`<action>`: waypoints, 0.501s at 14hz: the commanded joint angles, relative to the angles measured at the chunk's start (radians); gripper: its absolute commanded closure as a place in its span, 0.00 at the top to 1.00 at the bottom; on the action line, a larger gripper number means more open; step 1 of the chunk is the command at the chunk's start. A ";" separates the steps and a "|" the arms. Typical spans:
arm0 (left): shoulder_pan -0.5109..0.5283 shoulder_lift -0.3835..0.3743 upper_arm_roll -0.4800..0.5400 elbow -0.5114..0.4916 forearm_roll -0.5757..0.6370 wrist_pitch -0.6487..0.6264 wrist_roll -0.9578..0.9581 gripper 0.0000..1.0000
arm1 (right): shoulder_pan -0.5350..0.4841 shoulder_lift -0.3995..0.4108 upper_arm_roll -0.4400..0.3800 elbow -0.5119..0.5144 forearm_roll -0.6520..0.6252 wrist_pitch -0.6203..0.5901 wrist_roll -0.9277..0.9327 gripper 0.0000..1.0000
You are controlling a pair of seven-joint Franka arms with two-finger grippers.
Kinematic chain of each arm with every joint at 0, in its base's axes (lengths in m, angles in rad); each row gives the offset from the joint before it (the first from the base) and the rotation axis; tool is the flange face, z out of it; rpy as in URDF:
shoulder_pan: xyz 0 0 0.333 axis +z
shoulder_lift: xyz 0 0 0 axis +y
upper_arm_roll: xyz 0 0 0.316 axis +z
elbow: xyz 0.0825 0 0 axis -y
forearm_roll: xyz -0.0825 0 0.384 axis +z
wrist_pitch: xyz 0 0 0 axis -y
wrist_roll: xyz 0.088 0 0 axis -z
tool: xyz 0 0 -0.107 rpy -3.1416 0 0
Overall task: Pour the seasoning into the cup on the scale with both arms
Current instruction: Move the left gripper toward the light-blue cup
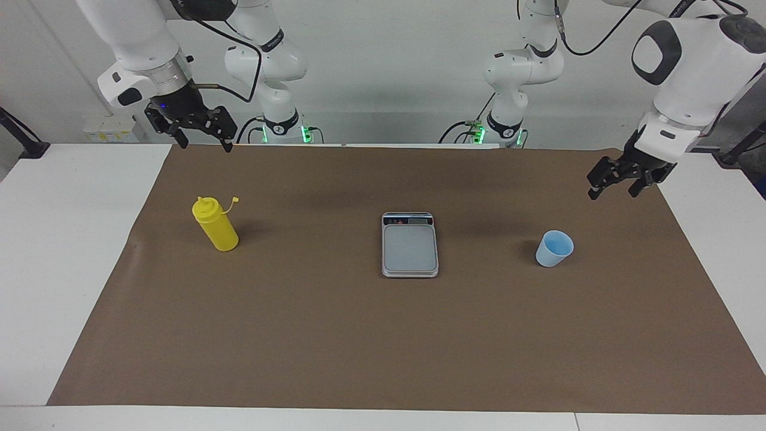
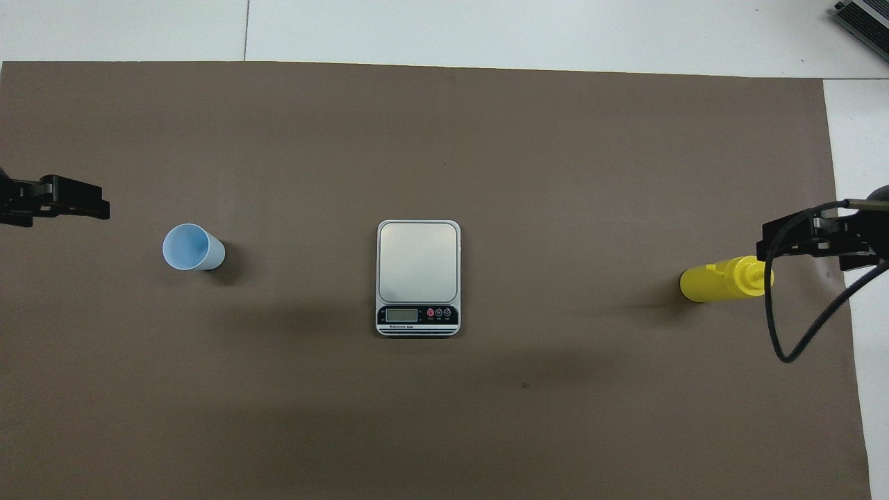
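The yellow seasoning bottle (image 1: pixel 215 226) (image 2: pixel 722 279) stands upright on the brown mat toward the right arm's end, its small cap hanging off to the side. At mid-table lies the silver scale (image 1: pixel 410 245) (image 2: pixel 418 267), with nothing on its plate. The light blue cup (image 1: pixel 555 248) (image 2: pixel 192 247) stands on the mat toward the left arm's end, apart from the scale. My left gripper (image 1: pixel 613 193) (image 2: pixel 97 205) hangs open and empty over the mat beside the cup. My right gripper (image 1: pixel 204 146) (image 2: pixel 771 242) is open and empty, high over the mat's edge near the bottle.
A brown mat (image 1: pixel 335 335) covers most of the white table (image 1: pixel 54 239). A black cable loop (image 2: pixel 778 326) hangs from the right arm beside the bottle. A grey device (image 2: pixel 865 17) lies at the table's corner farthest from the robots.
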 commanded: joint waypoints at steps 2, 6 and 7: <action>0.013 -0.003 -0.009 -0.176 0.007 0.201 -0.045 1.00 | -0.010 -0.015 0.003 -0.011 0.018 -0.010 -0.024 1.00; 0.030 -0.017 -0.009 -0.318 0.007 0.330 -0.120 1.00 | -0.010 -0.015 0.003 -0.011 0.018 -0.010 -0.025 1.00; 0.031 -0.021 -0.009 -0.350 0.007 0.361 -0.123 1.00 | -0.010 -0.015 0.003 -0.011 0.018 -0.010 -0.024 1.00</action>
